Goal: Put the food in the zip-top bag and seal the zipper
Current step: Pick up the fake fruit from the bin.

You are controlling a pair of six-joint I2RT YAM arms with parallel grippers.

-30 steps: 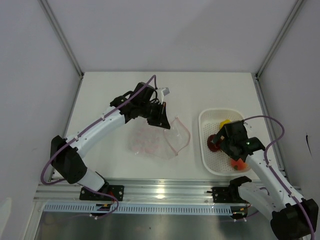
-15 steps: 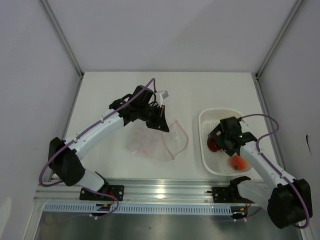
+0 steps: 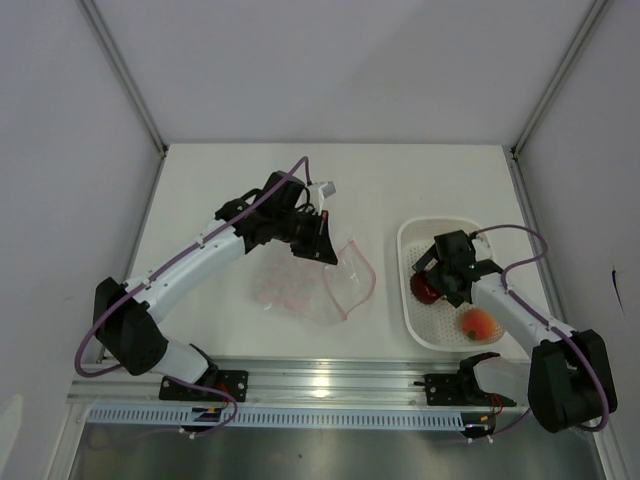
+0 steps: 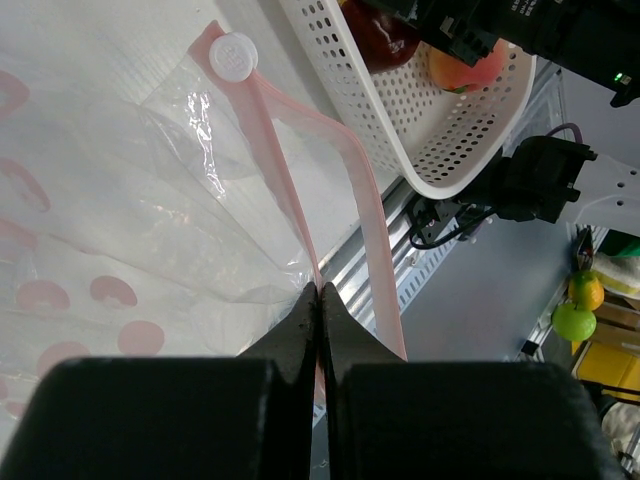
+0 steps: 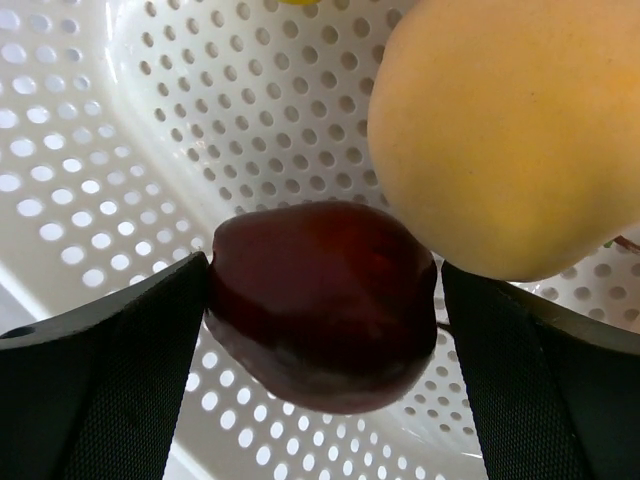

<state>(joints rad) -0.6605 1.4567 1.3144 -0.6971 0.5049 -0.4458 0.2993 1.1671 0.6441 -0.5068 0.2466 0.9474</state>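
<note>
While the left hand (image 4: 320, 292) clamps the pink zipper strip (image 4: 285, 170), the spread right hand (image 5: 322, 285) straddles dark red fruit (image 5: 320, 325).

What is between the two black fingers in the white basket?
The dark red fruit sits between the open jaws of the right gripper, in the white basket, beside a yellow-orange fruit. The right wrist view shows it.

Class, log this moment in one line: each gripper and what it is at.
left gripper: shut on zipper | right gripper: open, straddling dark red fruit in basket
</note>
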